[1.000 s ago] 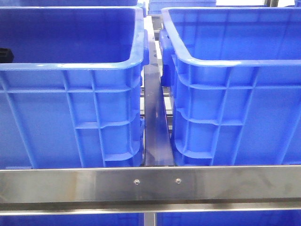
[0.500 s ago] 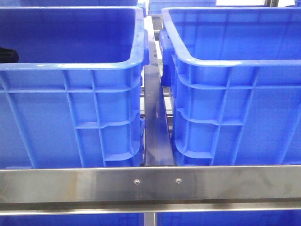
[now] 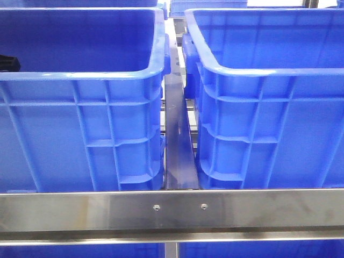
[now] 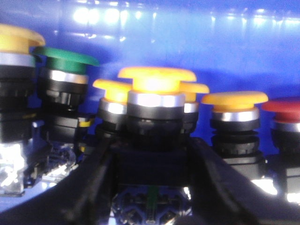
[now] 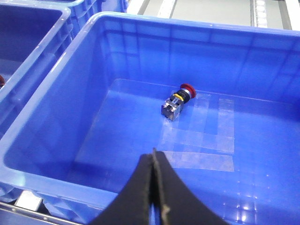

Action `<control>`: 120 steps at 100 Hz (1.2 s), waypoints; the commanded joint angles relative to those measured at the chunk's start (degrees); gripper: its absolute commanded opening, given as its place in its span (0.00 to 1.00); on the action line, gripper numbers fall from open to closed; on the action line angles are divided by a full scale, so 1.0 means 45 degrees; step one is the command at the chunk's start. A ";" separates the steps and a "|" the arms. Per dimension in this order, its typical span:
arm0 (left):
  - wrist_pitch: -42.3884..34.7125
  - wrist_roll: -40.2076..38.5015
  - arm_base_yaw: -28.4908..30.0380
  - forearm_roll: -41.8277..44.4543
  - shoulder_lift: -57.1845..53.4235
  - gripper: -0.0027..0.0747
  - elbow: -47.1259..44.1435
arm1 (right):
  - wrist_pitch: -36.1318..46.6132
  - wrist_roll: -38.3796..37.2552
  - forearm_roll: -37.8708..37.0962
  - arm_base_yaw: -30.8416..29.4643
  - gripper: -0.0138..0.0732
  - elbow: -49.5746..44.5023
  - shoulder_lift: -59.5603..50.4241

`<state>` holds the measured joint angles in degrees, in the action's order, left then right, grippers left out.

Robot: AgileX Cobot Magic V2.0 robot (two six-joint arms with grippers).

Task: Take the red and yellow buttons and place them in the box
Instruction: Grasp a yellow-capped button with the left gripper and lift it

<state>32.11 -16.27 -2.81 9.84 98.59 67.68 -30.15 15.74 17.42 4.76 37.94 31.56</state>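
In the left wrist view, several push buttons stand upright close together inside the left blue box (image 3: 80, 75). A yellow button (image 4: 156, 82) stands in the middle. My left gripper (image 4: 152, 152) is shut on its black body, one finger against each side. More yellow buttons (image 4: 234, 101), a red button (image 4: 286, 110) and a green one (image 4: 63, 58) stand around it. My right gripper (image 5: 153, 157) is shut and empty, hovering over the right blue box (image 5: 56, 154). One red button (image 5: 178, 101) lies on its side on that box's floor.
Between the two boxes runs a metal rail (image 3: 177, 145), and a steel bar (image 3: 172, 209) crosses in front. Clear tape strips (image 5: 201, 140) cover part of the right box's floor. A dark part of the left arm (image 3: 8, 63) shows inside the left box.
The dark part of the left arm at the left edge of the front view shifted only slightly. The boxes have not moved.
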 commanded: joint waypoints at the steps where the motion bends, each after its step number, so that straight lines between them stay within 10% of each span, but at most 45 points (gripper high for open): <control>1: 0.0055 0.0309 0.0018 -0.0008 -0.0774 0.01 0.0363 | 0.0908 0.0092 0.0047 0.0003 0.08 0.0322 0.0049; 59: 0.1863 0.0936 -0.0382 -0.0264 -0.5269 0.01 0.0307 | 0.0908 0.0092 0.0047 0.0003 0.08 0.0322 0.0049; 120: 0.2122 0.1199 -0.4913 -0.0322 -0.8710 0.01 -0.0660 | 0.0709 0.0092 0.0047 0.0003 0.10 0.0322 0.0049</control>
<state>44.63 -10.90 -22.63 8.48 61.42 63.18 -30.24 15.74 17.42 4.76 37.94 31.56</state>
